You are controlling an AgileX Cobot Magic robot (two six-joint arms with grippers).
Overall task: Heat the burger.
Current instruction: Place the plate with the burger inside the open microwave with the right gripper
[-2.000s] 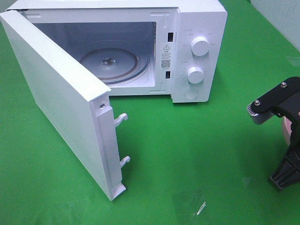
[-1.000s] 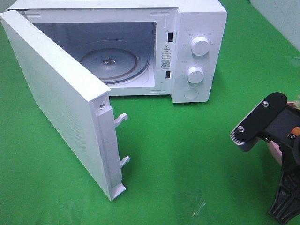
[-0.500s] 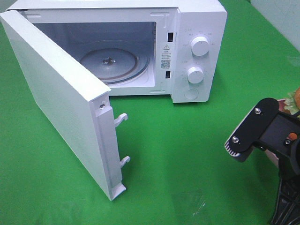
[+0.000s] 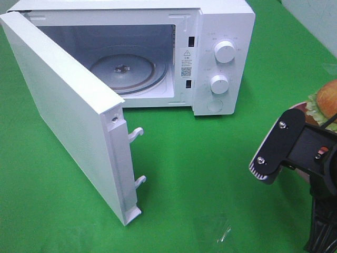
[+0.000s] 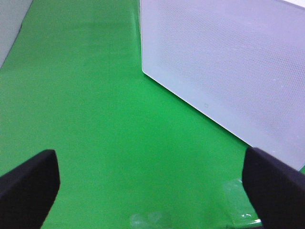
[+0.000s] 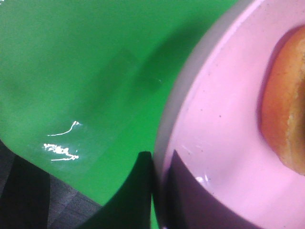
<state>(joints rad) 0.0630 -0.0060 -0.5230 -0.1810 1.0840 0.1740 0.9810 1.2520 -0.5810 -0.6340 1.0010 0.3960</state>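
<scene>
This looks like a robotics lab staged as a mock kitchen, not a real home. A white microwave (image 4: pixel 224 31) with two dials stands with its door (image 4: pixel 63 105) swung open on a surface (image 4: pixel 210 158) covered entirely in plain bright green cloth. A black robot arm (image 4: pixel 295 153) with exposed screws reaches over it beside a burger (image 4: pixel 327 97) on a pink plate (image 6: pixel 214 143), and a bare pale wall (image 4: pixel 316 16) stands behind.

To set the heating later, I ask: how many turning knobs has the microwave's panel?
2: the upper knob and the lower knob directly beneath it; a flat round button sits below both. None seem hidden.
</scene>
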